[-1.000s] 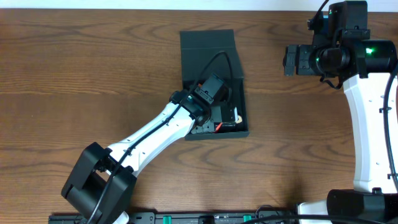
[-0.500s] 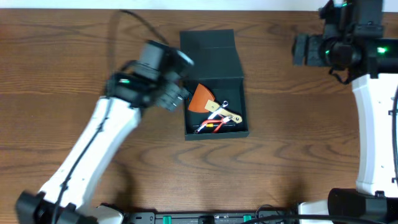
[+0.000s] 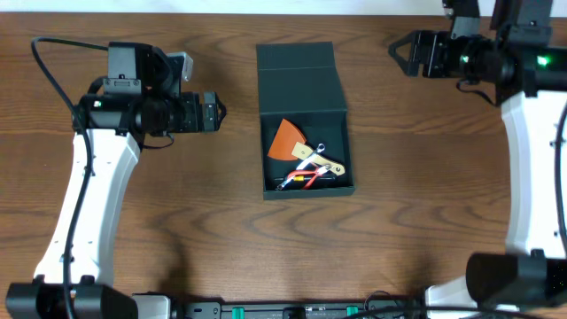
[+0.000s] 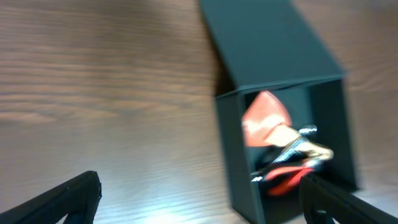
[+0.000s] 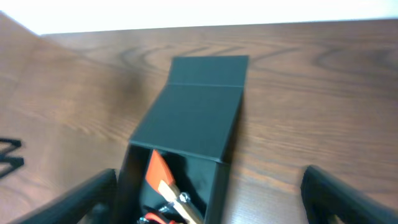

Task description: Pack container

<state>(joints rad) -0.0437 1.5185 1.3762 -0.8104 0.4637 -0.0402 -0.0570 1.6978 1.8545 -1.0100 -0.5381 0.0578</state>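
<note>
The container point(image 3: 301, 66) sits open with hand tools point(image 3: 306, 164) inside, the left gripper point(image 3: 215, 112) off its left side, the right gripper point(image 3: 400, 53) off its right, both spread apart and empty.

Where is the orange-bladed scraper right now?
The orange-bladed scraper lies inside the open container at table centre in the overhead view, in its far-left corner, just beyond the red-handled tool.
</note>
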